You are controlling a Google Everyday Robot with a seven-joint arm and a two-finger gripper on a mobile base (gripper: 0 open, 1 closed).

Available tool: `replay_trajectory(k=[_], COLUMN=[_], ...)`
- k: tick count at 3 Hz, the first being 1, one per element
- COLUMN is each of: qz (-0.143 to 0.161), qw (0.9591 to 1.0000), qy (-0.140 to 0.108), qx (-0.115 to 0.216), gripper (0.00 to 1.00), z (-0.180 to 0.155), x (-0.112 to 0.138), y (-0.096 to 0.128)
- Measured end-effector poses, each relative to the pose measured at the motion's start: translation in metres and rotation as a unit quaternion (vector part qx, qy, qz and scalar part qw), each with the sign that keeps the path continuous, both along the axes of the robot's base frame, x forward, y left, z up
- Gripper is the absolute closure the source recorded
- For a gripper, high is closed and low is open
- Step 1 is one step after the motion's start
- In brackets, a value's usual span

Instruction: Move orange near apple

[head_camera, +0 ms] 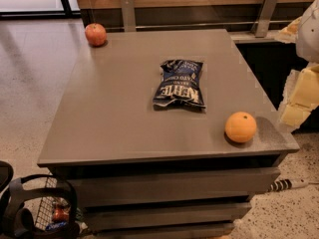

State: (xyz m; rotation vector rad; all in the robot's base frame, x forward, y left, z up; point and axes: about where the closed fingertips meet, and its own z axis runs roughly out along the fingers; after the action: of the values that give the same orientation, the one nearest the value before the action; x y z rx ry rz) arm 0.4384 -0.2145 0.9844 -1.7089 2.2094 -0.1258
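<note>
- A round, dimpled, matte orange (pixel 240 127) rests on the smooth grey tabletop (pixel 109 113), right of and nearer than a crinkly dark-blue chip bag (pixel 178 83).
- A shiny red apple (pixel 95 34) sits far left, beyond the bag.
- The gripper (pixel 300 96) is seemingly the pale blocky shape right of the bag. Its jaws are open.
- Advice: grasp the orange at its widest, carry it over the bag and release gently, as it may roll.

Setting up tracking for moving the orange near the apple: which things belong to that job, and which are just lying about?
Job: orange, near right corner of the table; apple, far left corner; gripper, right of the table.
Lying about: chip bag, mid-table; power strip on the floor.
</note>
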Motion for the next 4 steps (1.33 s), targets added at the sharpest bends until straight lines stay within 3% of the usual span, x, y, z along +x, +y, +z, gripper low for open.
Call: replay_trajectory(k=[1, 2, 3, 4], qz=[0.0, 0.004, -0.002, -0.016], qw=[1.0, 0.9992, 0.9934, 0.9797], qy=[0.0, 0.001, 0.002, -0.008], qx=[0.0, 0.039, 0.115, 0.2], gripper=[0.0, 0.0, 0.0, 0.0], z=[0.0, -0.008, -0.037, -0.059], x=[0.0, 0.004, 0.008, 0.01], y=[0.0, -0.004, -0.02, -0.03])
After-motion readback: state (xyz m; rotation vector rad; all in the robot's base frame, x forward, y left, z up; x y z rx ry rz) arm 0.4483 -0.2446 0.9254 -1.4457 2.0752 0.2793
